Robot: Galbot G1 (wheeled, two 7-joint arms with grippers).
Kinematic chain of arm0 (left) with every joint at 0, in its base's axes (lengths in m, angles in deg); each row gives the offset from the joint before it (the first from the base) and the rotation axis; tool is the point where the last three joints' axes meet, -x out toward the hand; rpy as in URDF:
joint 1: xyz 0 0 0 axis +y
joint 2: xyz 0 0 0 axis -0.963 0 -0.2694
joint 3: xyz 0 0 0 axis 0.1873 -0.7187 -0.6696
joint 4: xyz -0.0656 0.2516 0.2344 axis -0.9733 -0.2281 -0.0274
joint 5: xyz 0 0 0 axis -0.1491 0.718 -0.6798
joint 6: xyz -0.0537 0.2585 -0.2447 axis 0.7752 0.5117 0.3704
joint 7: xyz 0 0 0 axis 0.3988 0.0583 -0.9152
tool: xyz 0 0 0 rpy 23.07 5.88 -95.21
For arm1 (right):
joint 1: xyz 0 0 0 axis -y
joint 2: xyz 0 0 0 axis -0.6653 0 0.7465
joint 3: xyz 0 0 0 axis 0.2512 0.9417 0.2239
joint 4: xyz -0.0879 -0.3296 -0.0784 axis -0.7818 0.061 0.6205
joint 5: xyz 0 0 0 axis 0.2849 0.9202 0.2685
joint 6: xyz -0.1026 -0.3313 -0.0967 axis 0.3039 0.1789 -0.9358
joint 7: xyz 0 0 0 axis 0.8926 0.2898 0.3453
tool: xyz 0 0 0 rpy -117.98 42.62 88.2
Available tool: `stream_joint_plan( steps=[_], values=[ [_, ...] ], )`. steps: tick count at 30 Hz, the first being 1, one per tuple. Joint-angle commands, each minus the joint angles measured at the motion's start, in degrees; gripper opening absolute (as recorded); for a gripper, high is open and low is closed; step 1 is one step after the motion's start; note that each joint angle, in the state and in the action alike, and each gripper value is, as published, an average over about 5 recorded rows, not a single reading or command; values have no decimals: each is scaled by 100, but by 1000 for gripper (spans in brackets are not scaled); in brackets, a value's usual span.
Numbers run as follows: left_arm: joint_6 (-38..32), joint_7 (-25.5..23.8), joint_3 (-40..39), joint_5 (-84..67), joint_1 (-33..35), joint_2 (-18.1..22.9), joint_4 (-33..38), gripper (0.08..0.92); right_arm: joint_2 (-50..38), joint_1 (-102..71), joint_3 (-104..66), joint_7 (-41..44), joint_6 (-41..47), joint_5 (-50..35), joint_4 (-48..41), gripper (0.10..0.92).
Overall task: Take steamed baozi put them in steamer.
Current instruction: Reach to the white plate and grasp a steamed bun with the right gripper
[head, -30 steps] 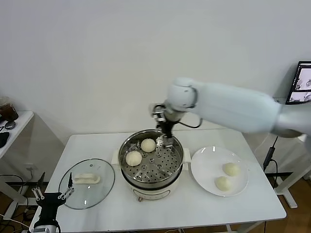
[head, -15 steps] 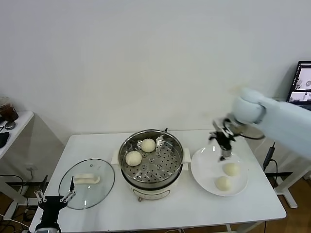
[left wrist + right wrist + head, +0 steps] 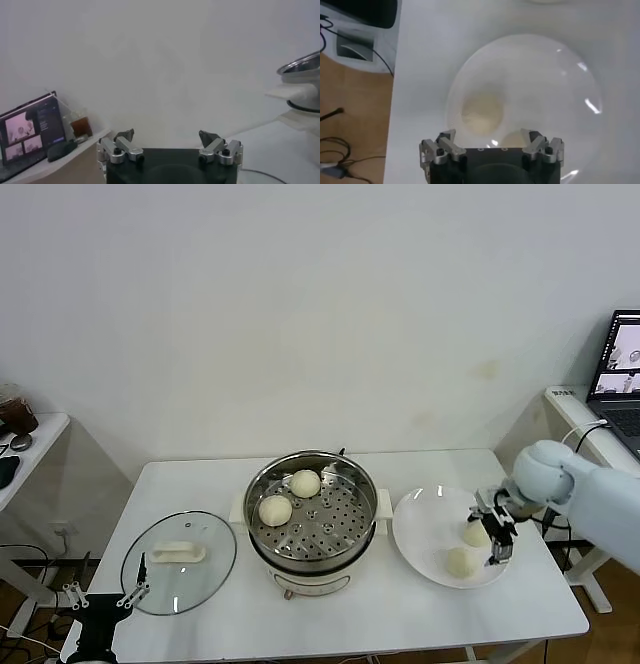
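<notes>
Right gripper (image 3: 495,534) hangs with jaws spread wide and empty over the white plate (image 3: 420,529) near the table's right edge, lined up above the two steamed baozi (image 3: 476,533) there, probably to drop onto the front one; whether a fingertip already touches it is hard to tell. Two more baozi (image 3: 305,483) sit on the perforated tray in the steamer (image 3: 312,509) at the table's centre, toward its back-left rim, leaving tray room for the rest. Glass lid (image 3: 179,561) lies off to the table's left so the pot stays open. Left gripper (image 3: 100,595) parked off the front-left corner, jaws apart, empty.
</notes>
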Motion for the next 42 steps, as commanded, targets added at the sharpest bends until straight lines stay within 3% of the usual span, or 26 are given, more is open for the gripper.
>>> stream_joint_plan(
  steps=[1, 18, 37, 42],
  values=[
    [-8, 3, 0, 9, 10, 6, -25, 823, 399, -927, -587, -241, -84, 290, -329, 823],
    [-30, 13, 32, -6, -49, -10, -133, 823, 826, -936, -588, -265, 105, 560, -725, 805],
    [-23, 7, 43, -25, -34, -6, -96, 823, 600, -568, -446, 24, 176, 390, -481, 400],
    [-29, 7, 59, -48, -28, -22, -80, 823, 391, 194, -183, 285, 38, 115, -326, 358]
  ],
)
